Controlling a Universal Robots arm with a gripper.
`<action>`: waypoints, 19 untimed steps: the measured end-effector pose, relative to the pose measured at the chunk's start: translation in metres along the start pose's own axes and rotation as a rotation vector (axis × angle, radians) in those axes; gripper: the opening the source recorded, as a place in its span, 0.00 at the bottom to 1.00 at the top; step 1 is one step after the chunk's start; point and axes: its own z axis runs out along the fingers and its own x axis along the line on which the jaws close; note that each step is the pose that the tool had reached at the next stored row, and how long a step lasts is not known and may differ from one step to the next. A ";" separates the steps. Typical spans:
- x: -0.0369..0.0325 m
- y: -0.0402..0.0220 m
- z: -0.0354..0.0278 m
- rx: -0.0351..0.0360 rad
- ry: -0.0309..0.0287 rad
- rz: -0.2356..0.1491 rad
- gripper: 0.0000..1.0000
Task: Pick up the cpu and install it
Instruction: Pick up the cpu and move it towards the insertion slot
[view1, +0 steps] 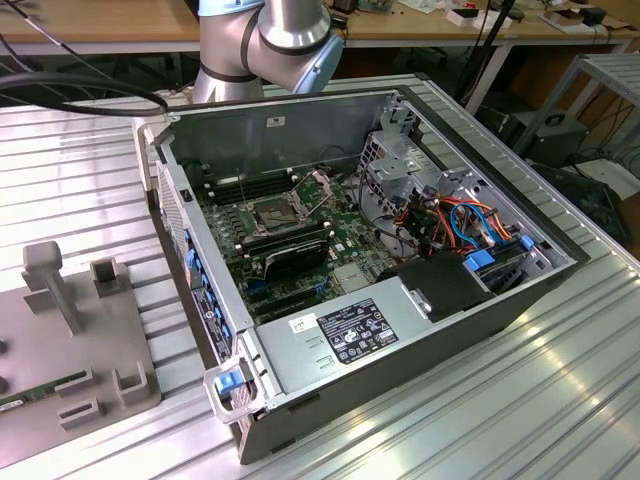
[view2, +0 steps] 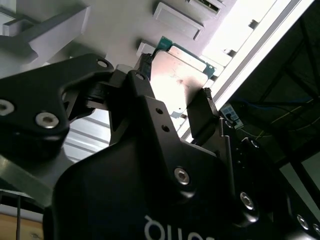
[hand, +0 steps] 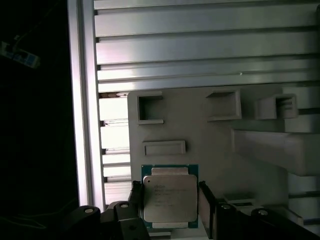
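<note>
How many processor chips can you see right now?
1. The chip is gripped in the pincer, with the grey plate behind it. Others may be hidden inside the computer case.

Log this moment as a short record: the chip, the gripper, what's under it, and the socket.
cpu: silver-grey top, green rim, gripped
gripper: shut on the cpu, fingers against two opposite edges
beneath: grey fixture plate with pockets
socket: on the motherboard inside the open computer case
</note>
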 end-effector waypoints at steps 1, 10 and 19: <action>0.0000 0.0001 -0.0026 -0.0001 -0.0001 0.000 0.54; 0.0000 0.0015 -0.0400 0.0000 -0.0001 0.000 0.54; -0.0001 0.0026 -0.0708 -0.0001 -0.0001 0.000 0.54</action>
